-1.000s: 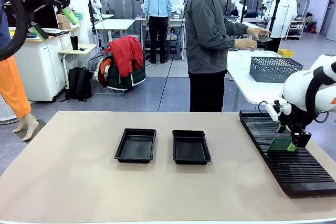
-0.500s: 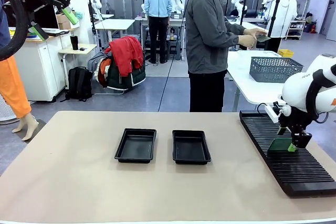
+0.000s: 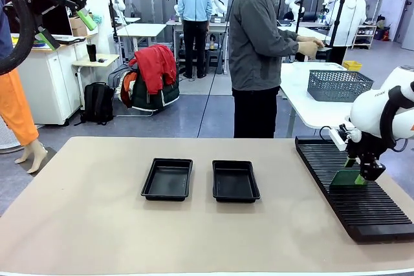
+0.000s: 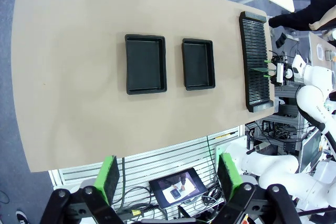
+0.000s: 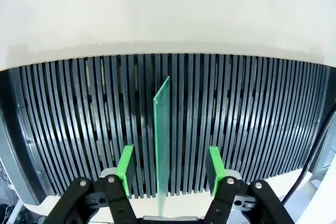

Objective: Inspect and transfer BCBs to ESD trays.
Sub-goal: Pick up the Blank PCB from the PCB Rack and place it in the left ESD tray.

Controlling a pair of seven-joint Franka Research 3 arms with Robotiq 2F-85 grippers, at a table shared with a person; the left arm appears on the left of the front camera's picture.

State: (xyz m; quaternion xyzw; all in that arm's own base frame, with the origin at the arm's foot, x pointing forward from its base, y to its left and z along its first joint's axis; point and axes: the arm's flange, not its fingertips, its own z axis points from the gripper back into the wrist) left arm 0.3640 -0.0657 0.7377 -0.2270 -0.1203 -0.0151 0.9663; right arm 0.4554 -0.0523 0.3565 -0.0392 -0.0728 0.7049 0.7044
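The BCB is green, the ribbed rack black; both ESD trays are black; the surface is beige.

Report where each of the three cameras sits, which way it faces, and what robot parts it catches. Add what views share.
Front: fixed at the robot's table edge, facing across the ESD trays toward a person; left gripper raised, right gripper over the rack.
Left wrist: high up, looking down on the whole table; its open fingers at the bottom.
Right wrist: close above the rack, its fingers flanking an upright BCB.
Shared: all three show the rack.
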